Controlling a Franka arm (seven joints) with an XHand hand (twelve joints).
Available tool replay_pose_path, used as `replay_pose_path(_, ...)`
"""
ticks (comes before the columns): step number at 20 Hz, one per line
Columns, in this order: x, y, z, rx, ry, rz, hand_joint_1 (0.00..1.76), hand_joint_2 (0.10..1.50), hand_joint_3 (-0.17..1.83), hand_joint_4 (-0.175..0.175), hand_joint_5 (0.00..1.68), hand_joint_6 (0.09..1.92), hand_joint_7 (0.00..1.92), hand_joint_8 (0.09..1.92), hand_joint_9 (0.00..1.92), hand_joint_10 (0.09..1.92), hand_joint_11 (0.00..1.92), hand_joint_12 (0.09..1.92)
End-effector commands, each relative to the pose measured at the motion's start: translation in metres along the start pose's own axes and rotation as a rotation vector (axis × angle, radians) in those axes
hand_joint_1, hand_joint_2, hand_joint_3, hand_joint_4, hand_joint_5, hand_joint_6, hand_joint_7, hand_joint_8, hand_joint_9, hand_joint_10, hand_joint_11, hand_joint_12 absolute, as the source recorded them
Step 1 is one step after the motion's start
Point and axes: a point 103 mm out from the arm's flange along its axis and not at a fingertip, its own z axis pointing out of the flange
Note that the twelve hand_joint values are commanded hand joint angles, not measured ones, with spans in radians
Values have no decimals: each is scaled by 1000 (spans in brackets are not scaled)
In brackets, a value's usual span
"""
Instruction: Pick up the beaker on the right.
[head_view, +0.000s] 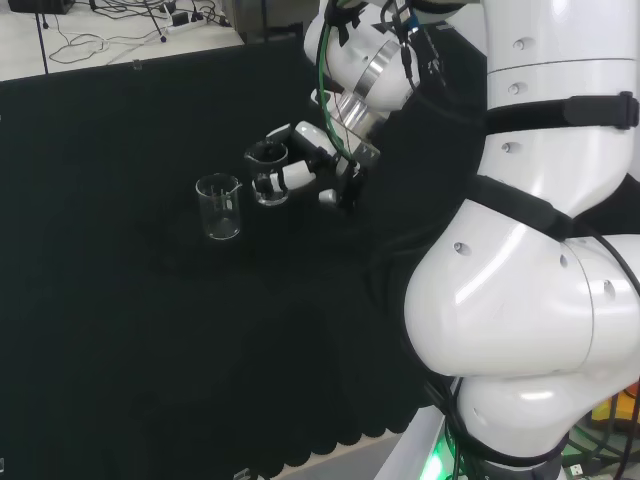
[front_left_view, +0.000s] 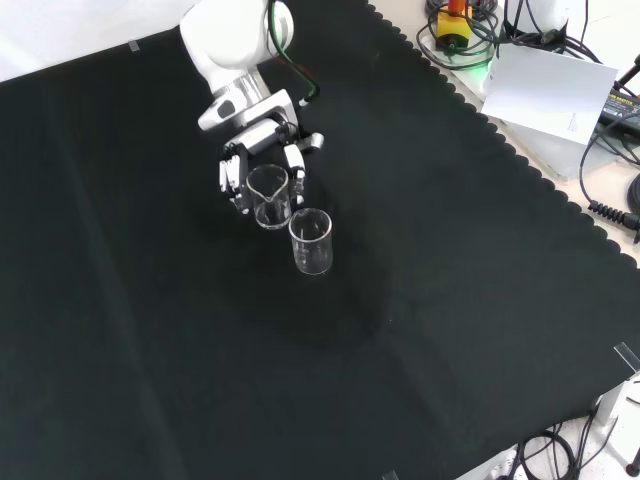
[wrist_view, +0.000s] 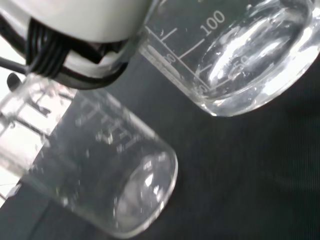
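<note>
Two clear beakers are upright against the black cloth (front_left_view: 480, 300). In the head view, the right beaker (head_view: 270, 176) sits inside the robot hand (head_view: 305, 160), whose fingers curl around its sides; whether it rests on the cloth is hard to judge. The second beaker (head_view: 219, 207) stands free just to its left. In the front view, the held one is behind and the free one nearer.
</note>
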Motion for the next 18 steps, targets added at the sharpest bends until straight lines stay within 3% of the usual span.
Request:
replay_pose_path(1, 2, -2, -31, -34, -65, 31, 1147, 665, 545, 175, 1444, 301, 1630, 105, 1522, 134, 1128, 869)
replay_pose_path(8, 4, -7, -55, 22, -114, 14, 1155, 622, 616, 175, 1464, 293, 1687, 87, 1571, 87, 1178, 835)
replay_pose_path(18, 28, -9, -71, 87, -201, -15, 1157, 619, 624, 175, 1462, 301, 1693, 87, 1572, 87, 1174, 836)
